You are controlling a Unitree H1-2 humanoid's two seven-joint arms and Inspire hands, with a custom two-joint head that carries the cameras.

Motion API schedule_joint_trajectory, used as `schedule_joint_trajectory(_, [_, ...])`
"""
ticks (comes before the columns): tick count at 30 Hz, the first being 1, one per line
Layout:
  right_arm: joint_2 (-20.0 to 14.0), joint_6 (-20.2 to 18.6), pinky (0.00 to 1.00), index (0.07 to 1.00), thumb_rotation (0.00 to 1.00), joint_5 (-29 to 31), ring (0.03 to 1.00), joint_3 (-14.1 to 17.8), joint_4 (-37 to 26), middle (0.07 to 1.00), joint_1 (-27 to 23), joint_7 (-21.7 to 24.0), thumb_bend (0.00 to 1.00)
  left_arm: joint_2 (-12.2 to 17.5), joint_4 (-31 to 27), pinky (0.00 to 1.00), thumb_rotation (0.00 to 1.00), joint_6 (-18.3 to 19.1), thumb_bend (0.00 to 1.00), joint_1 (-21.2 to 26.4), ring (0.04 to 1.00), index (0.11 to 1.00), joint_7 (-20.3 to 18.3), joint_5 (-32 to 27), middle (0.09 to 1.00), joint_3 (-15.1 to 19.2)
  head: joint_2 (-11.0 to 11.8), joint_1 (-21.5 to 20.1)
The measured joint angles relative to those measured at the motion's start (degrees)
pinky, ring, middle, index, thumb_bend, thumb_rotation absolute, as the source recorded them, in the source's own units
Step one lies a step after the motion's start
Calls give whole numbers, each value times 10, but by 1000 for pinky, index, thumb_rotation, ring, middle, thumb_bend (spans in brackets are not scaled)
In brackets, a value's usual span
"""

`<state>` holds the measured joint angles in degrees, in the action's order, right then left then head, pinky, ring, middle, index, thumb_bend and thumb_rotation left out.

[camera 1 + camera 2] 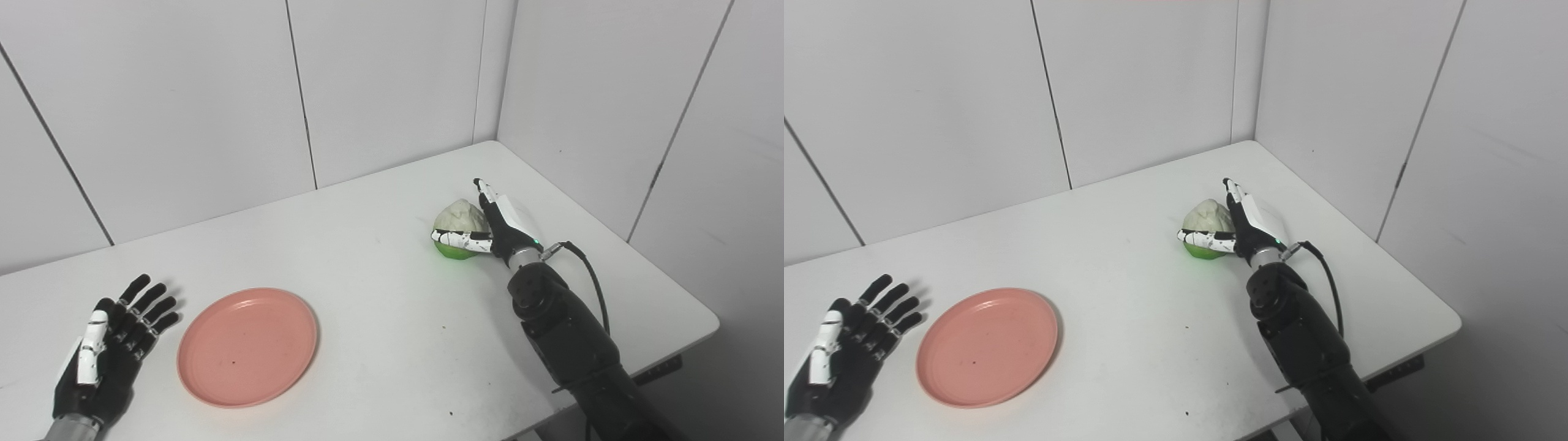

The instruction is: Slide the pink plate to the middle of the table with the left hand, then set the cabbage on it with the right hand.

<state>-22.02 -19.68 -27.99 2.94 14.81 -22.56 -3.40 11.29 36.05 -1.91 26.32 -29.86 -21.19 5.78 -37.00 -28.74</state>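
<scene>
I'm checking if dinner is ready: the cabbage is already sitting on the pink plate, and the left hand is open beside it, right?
Not quite. The left eye view shows the cabbage on the table at the right hand, far from the empty pink plate. The left hand is open beside the plate.

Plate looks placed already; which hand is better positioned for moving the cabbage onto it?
The right hand. Its thumb and fingers already flank the cabbage on the table's right side. The left hand lies open, palm up, left of the pink plate, with the plate between it and the cabbage.
</scene>
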Motion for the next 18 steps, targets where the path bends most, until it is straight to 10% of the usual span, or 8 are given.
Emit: schedule_joint_trajectory(18, [10,42,806,935,367,62,893,15,40,912,-3,-63,1000,0,-10,831,1000,8,453,-3,852,875,4,0,880,0,-1,4])
